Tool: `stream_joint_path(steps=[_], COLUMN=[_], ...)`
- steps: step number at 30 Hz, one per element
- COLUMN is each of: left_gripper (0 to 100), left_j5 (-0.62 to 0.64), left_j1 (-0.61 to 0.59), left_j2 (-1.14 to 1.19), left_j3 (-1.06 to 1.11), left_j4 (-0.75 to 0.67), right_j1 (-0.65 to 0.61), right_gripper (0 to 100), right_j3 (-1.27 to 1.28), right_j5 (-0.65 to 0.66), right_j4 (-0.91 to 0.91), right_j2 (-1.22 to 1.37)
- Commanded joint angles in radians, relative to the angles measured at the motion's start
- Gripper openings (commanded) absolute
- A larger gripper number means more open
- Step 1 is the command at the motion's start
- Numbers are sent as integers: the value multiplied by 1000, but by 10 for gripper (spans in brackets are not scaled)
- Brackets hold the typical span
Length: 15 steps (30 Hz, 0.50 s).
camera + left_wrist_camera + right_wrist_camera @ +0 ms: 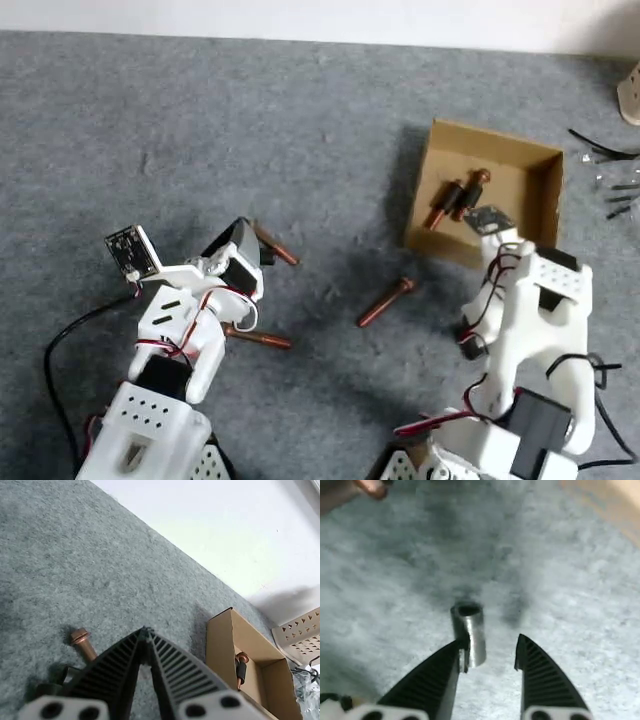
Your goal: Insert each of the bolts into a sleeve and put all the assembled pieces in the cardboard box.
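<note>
- The right hand (492, 646) is only partly open. The short silver metal sleeve (469, 630) lies on its side on the grey felt worktop (580, 605) between its fingers, hugging one finger and clear of the other.
- The left hand (145, 634) is pinched closed with its tips touching, and a copper-coloured bolt (84, 644) lies just beside it.
- The brown cardboard box (540, 170) holds sleeved bolts (452, 200).
- Another loose bolt (385, 302) lies on the felt between the arms.

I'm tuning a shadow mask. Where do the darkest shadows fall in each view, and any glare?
High view: dark shadow on the grey mat left of the cardboard box. Left wrist view: the box shades the mat beside its wall. Right wrist view: dark patch on the mat beyond the lying sleeve, whose metal side shows a pale sheen.
</note>
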Motion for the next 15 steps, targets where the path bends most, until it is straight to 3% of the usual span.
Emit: stream_joint_path(steps=[1, 6, 15], left_gripper=[11, 11, 11], left_j5=[-2, -2, -2], left_j1=[-4, -4, -4], left_j2=[-13, -13, -13], left_j3=[-7, -7, -7], left_j4=[0, 0, 0], right_j1=[-73, -81, -79], right_gripper=[138, 138, 135], right_j3=[48, 113, 162], right_j5=[9, 9, 8], right_j4=[-18, -116, -130], right_j2=[16, 16, 18])
